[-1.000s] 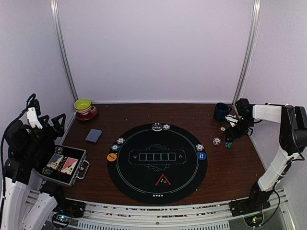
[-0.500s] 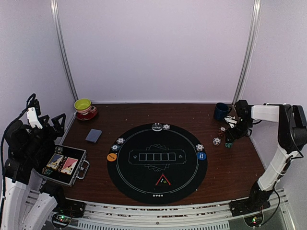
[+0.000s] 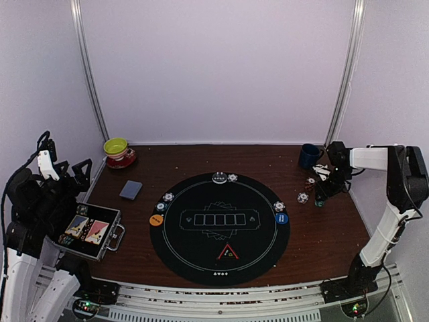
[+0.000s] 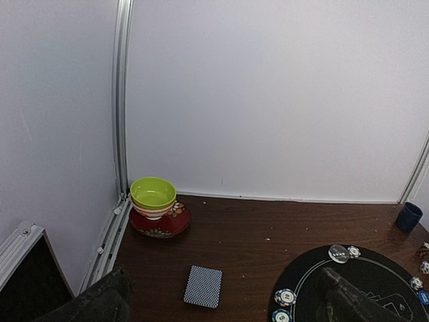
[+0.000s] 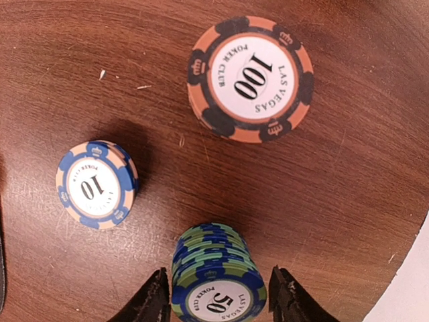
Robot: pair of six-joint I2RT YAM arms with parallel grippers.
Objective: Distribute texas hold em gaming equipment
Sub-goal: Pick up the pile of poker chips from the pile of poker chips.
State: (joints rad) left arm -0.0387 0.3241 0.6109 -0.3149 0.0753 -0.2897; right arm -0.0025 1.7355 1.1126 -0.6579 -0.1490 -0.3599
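In the right wrist view a green-and-blue "50" chip stack (image 5: pixel 216 278) stands between my right gripper's (image 5: pixel 218 303) open fingers (image 5: pixel 151 302), with a gap on the right side. An orange "100" stack (image 5: pixel 249 78) and a blue "10" chip (image 5: pixel 96 184) stand apart beyond it. In the top view the right gripper (image 3: pixel 322 190) hangs over these chips (image 3: pixel 320 200) at the table's right. The card deck (image 3: pixel 131 190) lies at the left, and also shows in the left wrist view (image 4: pixel 203 286). My left gripper (image 3: pixel 66 161) is raised, open and empty.
A round black mat (image 3: pixel 201 255) holds an orange disc (image 3: pixel 156 219), a blue disc (image 3: pixel 281 218), a red triangle (image 3: pixel 228 253) and rim chips (image 3: pixel 168 197). A blue mug (image 3: pixel 309 155) stands behind the right gripper. A green bowl (image 3: pixel 116 146) is at back left, an open case (image 3: pixel 90 230) at front left.
My right gripper has shifted slightly left and settled lower around the chips. The left arm has not moved.
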